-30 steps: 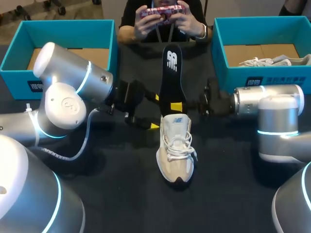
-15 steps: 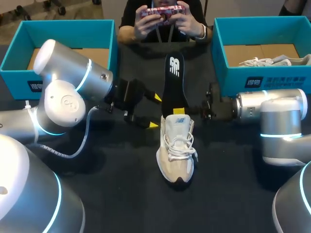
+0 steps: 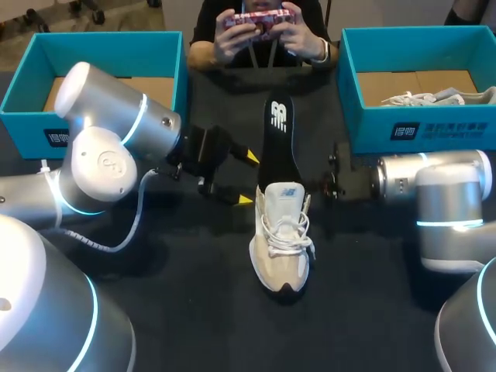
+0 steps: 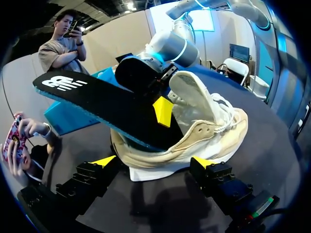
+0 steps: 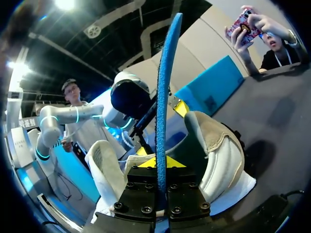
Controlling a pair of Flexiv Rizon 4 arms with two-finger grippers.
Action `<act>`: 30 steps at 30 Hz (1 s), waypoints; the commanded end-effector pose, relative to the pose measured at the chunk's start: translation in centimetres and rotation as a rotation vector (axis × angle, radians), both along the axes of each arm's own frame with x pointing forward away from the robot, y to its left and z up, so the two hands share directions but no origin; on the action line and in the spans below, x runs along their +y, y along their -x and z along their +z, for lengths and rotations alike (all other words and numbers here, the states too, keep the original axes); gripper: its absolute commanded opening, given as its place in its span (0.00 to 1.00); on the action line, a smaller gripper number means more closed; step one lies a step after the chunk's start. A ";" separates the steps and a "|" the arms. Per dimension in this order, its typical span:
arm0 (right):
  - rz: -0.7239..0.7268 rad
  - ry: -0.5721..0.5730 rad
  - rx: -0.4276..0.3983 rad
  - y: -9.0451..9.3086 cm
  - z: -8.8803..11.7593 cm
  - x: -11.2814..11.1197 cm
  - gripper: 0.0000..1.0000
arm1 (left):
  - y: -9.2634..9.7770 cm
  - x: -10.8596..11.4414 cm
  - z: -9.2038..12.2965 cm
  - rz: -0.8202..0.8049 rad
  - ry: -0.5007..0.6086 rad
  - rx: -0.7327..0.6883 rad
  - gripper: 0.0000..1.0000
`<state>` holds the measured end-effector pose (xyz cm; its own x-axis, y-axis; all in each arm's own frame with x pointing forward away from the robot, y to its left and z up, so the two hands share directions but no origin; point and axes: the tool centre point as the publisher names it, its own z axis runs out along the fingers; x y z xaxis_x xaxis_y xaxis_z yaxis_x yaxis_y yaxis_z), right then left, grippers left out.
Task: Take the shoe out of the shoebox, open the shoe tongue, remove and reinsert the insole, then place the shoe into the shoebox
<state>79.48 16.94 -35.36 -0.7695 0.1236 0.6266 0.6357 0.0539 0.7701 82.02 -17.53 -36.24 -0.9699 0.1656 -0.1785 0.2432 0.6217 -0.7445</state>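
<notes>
Buckling is the chief risk: the right arm's fingers are clamped on the insole, which stands steeply out of the heel opening of the shoe, and a push at this angle could fold it. The left arm's fingers stand spread beside the heel, gripping nothing, so the shoe, loose on the table, could slide or tip.

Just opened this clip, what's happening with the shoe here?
The right gripper is shut on a black insole, holding it up with its lower end inside the beige shoe, which stands on the table outside the blue shoeboxes. The left gripper is open beside the shoe, not gripping it.
</notes>
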 end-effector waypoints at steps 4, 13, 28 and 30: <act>-0.006 0.014 -0.034 -0.1 0.5 0.3 0.14 | -0.2 -0.4 -0.1 -0.008 -0.003 0.003 1.00; 0.005 0.037 -0.079 -0.8 1.8 0.6 0.25 | 0.0 -0.4 -0.1 -0.013 -0.003 0.006 1.00; 0.074 0.047 -0.097 -3.0 2.3 0.2 0.22 | 0.3 -0.4 0.1 -0.018 -0.009 0.001 1.00; 0.084 0.051 -0.088 -3.1 2.1 0.0 0.09 | 0.5 -0.4 0.3 -0.018 -0.011 0.001 1.00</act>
<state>81.66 17.08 -32.83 -0.8329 0.1128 0.5419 0.5529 0.1232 0.8241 81.76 -17.95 -36.24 -0.9668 0.1858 -0.1754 0.2538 0.6197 -0.7427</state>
